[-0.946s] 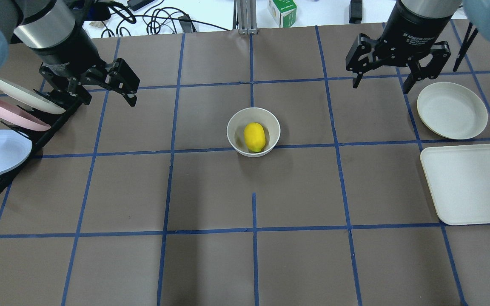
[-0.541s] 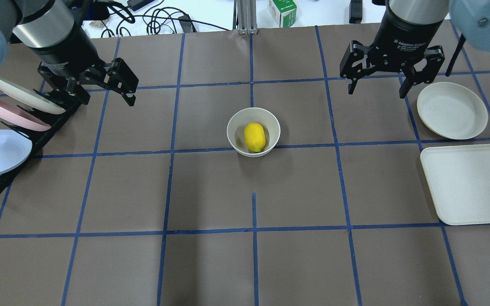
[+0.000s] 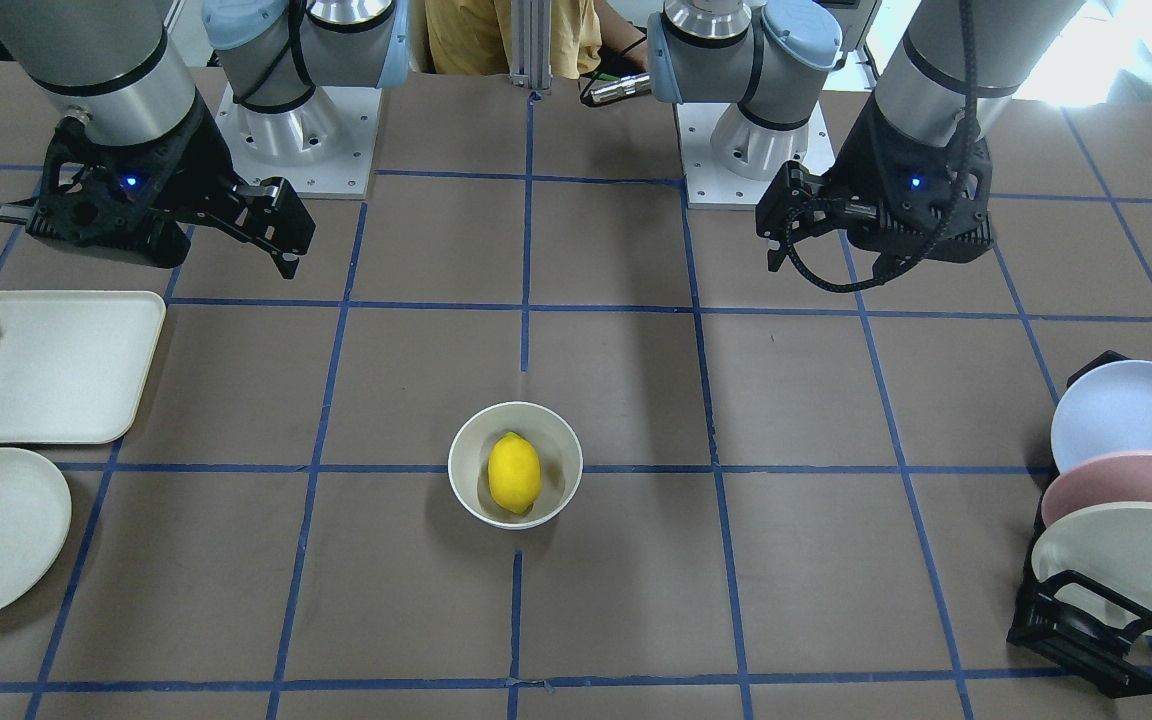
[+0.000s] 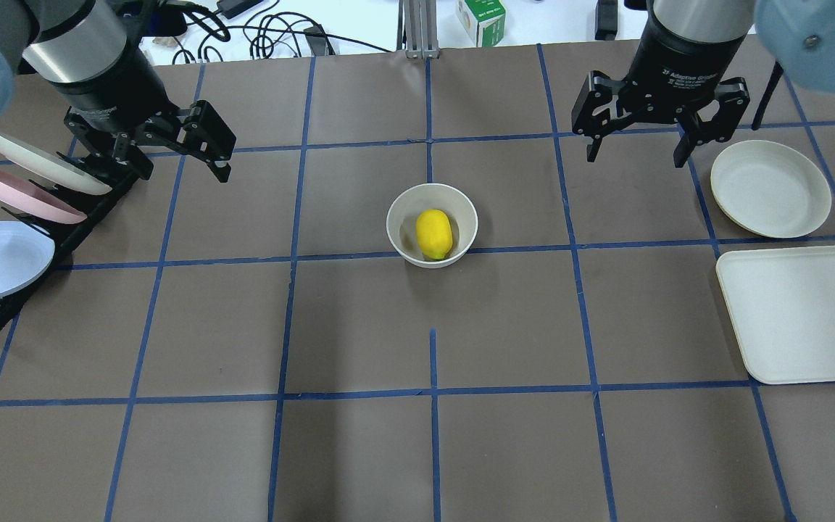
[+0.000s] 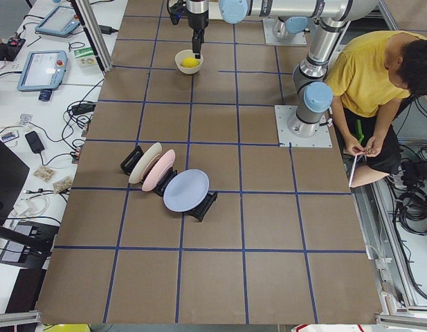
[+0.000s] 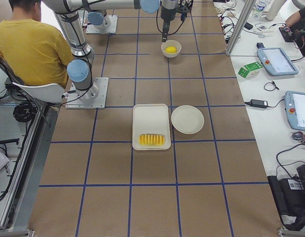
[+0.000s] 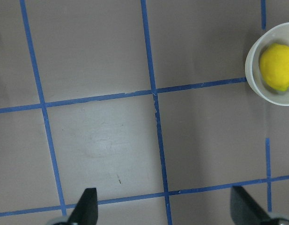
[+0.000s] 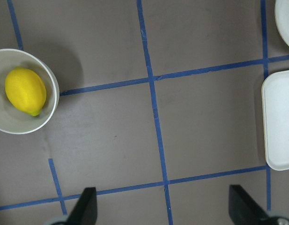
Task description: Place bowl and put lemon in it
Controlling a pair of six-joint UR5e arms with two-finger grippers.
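Yellow lemon (image 4: 433, 233) lying inside off-white bowl (image 4: 401, 210), mid-table, nothing touching it. Right gripper (image 4: 633, 159) has pulled back a bit more than a second ago, fingers spread wide, empty. Left gripper (image 4: 185, 172) hasn't budged, spread too. Task looks done tbh.

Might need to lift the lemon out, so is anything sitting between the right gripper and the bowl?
Nothing visible. Only bare table lies between the open right gripper and the bowl, where the lemon lies uncovered. The cream plate sits on the gripper's far side, out of that path.
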